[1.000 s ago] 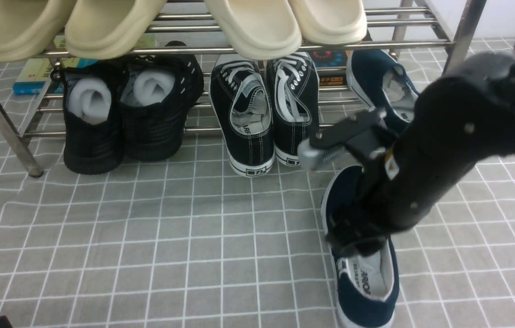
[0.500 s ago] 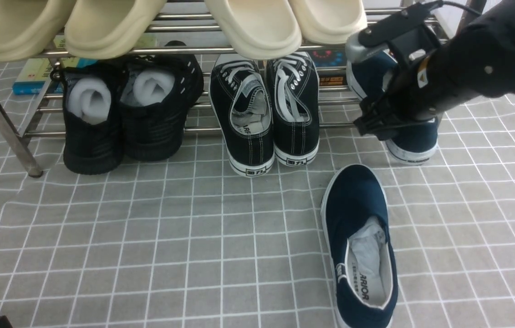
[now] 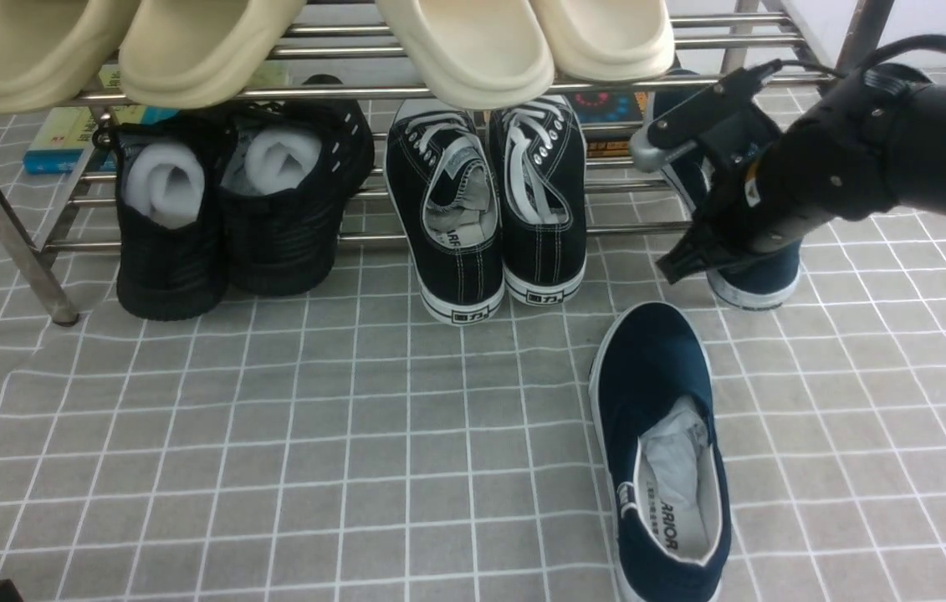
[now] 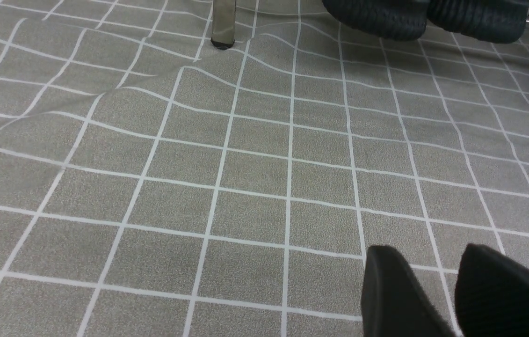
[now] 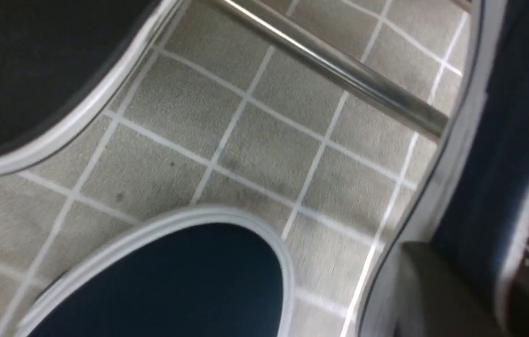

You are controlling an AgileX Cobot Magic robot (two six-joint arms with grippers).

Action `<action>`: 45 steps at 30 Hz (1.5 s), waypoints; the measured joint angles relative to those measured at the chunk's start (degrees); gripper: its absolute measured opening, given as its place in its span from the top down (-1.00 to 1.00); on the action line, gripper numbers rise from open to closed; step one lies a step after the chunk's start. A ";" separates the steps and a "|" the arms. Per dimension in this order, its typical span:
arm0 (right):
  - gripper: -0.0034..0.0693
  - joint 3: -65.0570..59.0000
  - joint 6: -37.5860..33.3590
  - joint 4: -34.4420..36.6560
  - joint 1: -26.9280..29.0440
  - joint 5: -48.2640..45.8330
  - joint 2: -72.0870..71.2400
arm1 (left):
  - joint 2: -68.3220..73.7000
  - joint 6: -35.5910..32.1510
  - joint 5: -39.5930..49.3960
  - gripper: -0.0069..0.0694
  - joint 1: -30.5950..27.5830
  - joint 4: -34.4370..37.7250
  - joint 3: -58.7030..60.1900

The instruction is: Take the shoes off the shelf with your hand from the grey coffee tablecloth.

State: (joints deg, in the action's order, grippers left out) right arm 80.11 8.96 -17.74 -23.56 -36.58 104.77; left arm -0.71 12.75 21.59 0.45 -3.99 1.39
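One navy slip-on shoe (image 3: pixel 648 376) lies on the grey grid tablecloth (image 3: pixel 272 418) in front of the silver shelf (image 3: pixel 439 90); its toe shows in the right wrist view (image 5: pixel 175 281). The second navy shoe (image 3: pixel 761 280) rests heel-out at the right end of the shelf's lower tier. My right gripper (image 3: pixel 690 263) is at that shoe's side. In the right wrist view (image 5: pixel 474 267) its jaws straddle the shoe's side wall (image 5: pixel 503 140), one finger outside by the white sole, one inside on the insole. My left gripper (image 4: pixel 425 271) hovers low over bare cloth, fingertips apart, empty.
Black lace-up sneakers (image 3: pixel 489 201) and all-black foam-stuffed shoes (image 3: pixel 230 209) stand on the lower tier to the left. Cream slippers (image 3: pixel 456 42) fill the top tier. Books (image 3: pixel 63 134) lie behind. A shelf leg (image 4: pixel 223 23) stands on wrinkled cloth.
My right arm let go of the first navy shoe on the cloth, swung back to the shelf and took the second shoe's side wall. That shoe has shifted slightly forward.
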 joint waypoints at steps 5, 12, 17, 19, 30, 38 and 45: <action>0.85 0.53 0.40 6.64 -3.75 -15.08 -9.26 | 0.00 0.00 0.00 0.19 0.00 0.00 0.00; 0.85 -3.71 1.90 14.83 -6.90 -32.15 -20.73 | 0.00 0.00 0.00 0.19 0.00 0.00 0.00; 0.85 -14.78 3.46 16.62 -6.98 -27.09 -22.90 | 0.00 0.00 0.00 0.19 0.00 0.00 0.00; 0.85 -16.53 3.61 16.67 -6.98 -25.00 -22.90 | 0.00 0.00 0.00 0.19 0.00 0.00 0.00; 0.85 -21.79 5.35 16.62 -6.98 -15.98 -19.38 | 0.00 0.00 0.00 0.19 0.00 0.00 0.00; 0.83 -21.91 8.99 14.86 -6.98 -15.43 -18.07 | 0.00 0.00 0.00 0.19 0.00 0.00 0.00; 0.81 -21.97 13.57 12.38 -6.98 -17.30 -19.13 | 0.00 0.00 0.00 0.19 0.00 0.00 0.00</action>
State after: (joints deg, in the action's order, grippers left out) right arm 58.14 22.54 -5.36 -30.54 -53.88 85.64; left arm -0.71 12.75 21.59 0.45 -3.99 1.39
